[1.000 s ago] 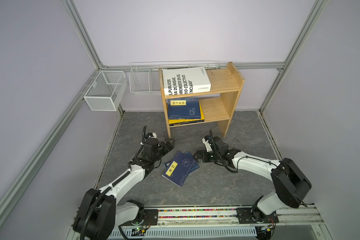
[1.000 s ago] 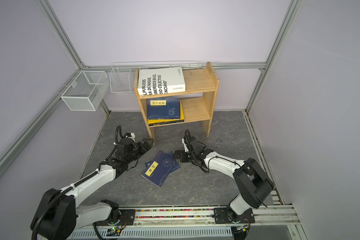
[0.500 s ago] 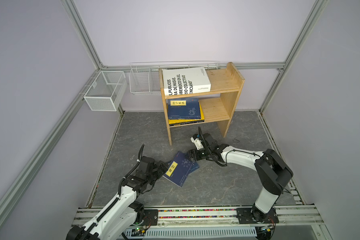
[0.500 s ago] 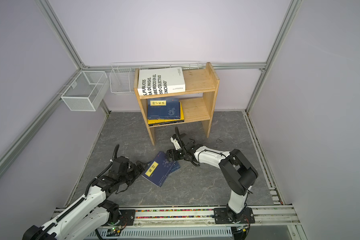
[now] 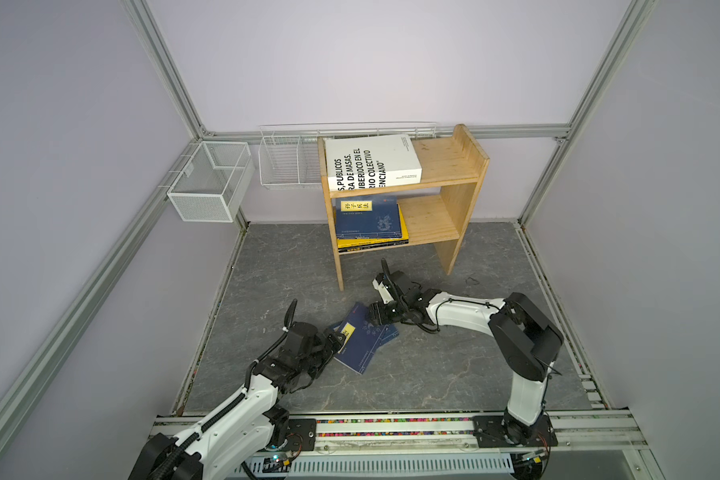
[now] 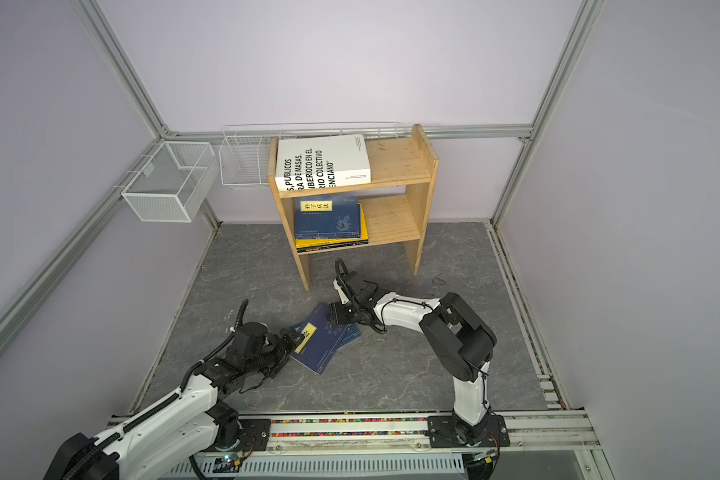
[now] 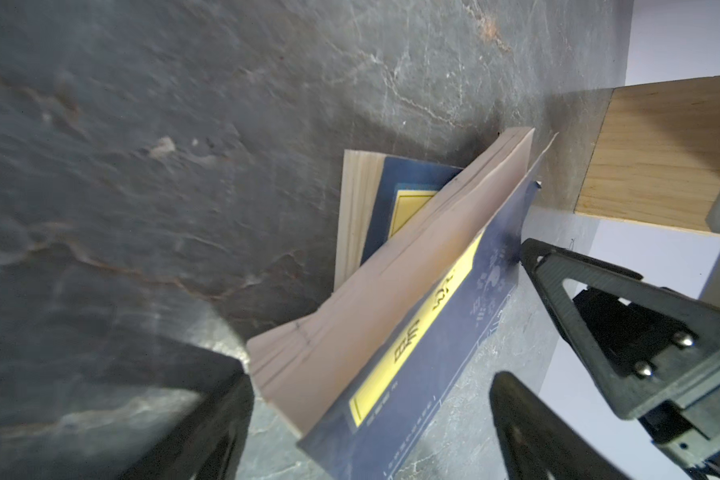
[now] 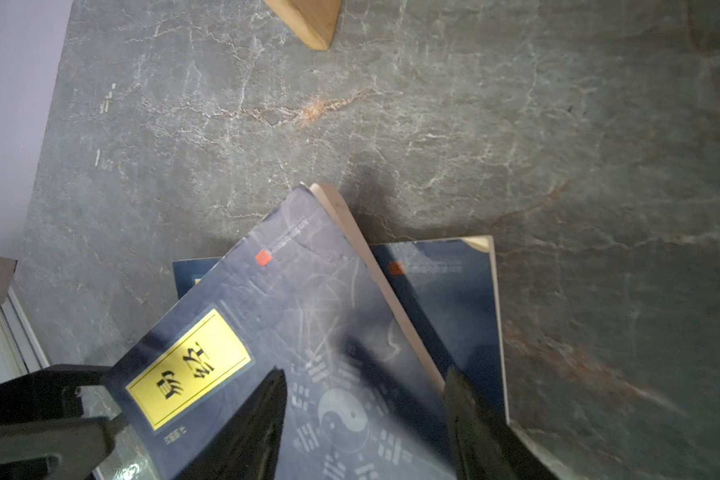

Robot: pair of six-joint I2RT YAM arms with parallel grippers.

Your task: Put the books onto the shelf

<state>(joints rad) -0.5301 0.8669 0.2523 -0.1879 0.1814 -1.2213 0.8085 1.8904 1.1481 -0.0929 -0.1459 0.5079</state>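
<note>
Both top views: two navy books (image 5: 360, 345) lie overlapped on the grey marbled surface (image 5: 433, 370)
Left jaws gape wide round the upper book's (image 8: 308, 291) near corner; right jaws, half-narrowed at its far edge, grip unclear; behind, pine shelf (image 5: 454, 166), wire baskets (image 5: 202, 195), lilac walls (image 5: 371, 62)

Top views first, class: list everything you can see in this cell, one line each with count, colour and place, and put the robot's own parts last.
Two-tier wooden shelf: one, light pine, at the back wall.
Thick book with black lettering: one, white, flat on the top tier.
Thin yellow-labelled book: one, navy, topping the lower-tier stack.
Books beneath it: two edges show, yellow and black.
Floor books: two, navy, upper tilted across lower.
Wire baskets: two, white, left wall and back wall.
Marbled floor: dark grey.
Left gripper: black, open at the upper floor book's labelled corner.
Right gripper: black, jaws apart at its opposite edge.
</note>
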